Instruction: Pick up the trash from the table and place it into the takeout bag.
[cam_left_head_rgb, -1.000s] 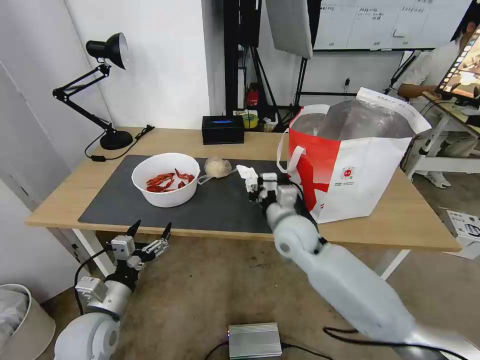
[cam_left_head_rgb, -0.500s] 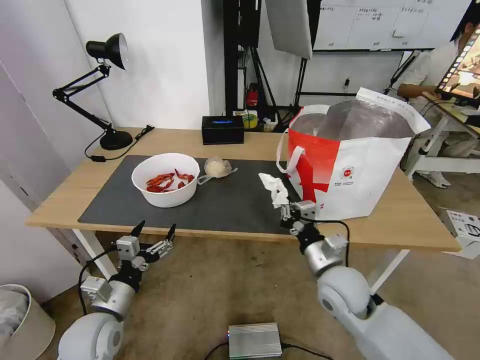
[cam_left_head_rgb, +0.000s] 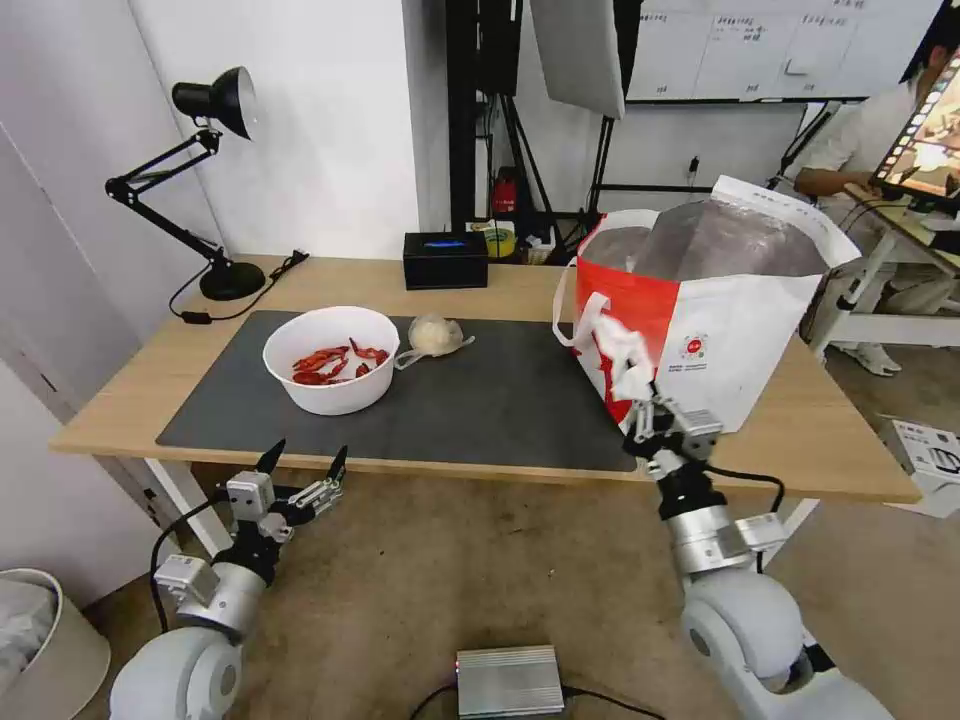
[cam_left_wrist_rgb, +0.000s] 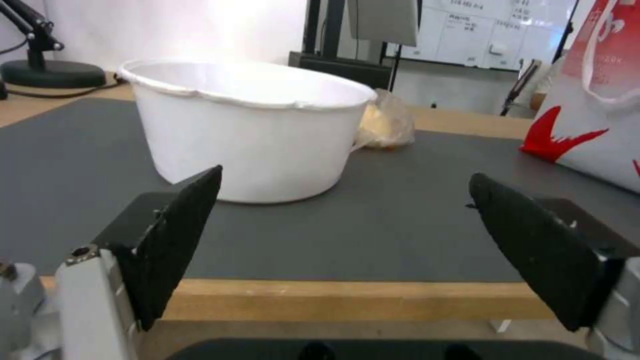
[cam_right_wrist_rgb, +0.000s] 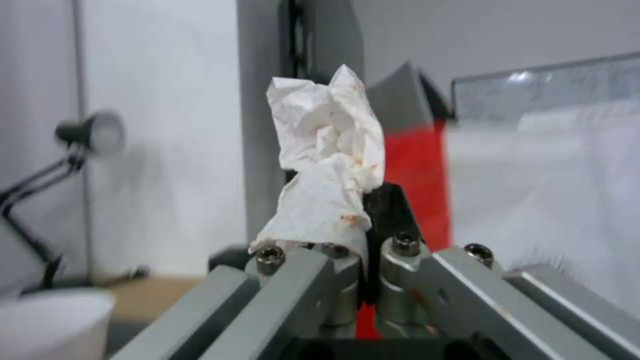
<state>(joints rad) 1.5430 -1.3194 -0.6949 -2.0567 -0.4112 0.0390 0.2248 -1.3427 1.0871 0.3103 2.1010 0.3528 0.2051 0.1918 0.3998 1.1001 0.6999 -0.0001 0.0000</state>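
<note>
the right gripper (cam_left_head_rgb: 645, 403) pinches the crumpled white tissue (cam_left_head_rgb: 618, 352) between closed fingers, holding it upright in front of the takeout bag (cam_left_head_rgb: 740, 345) (near its red side). the left gripper (cam_left_head_rgb: 300, 468) waits in front of the table (cam_left_head_rgb: 150, 385) edge, fingers spread wide, facing the white bowl (cam_left_head_rgb: 330, 372).

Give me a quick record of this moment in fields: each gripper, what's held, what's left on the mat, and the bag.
right gripper: shut on crumpled tissue, raised in front of takeout bag
left gripper: open, low before the table edge
on mat: white bowl of red shells; small clear bag beside it
takeout bag state: upright, mouth open
</note>
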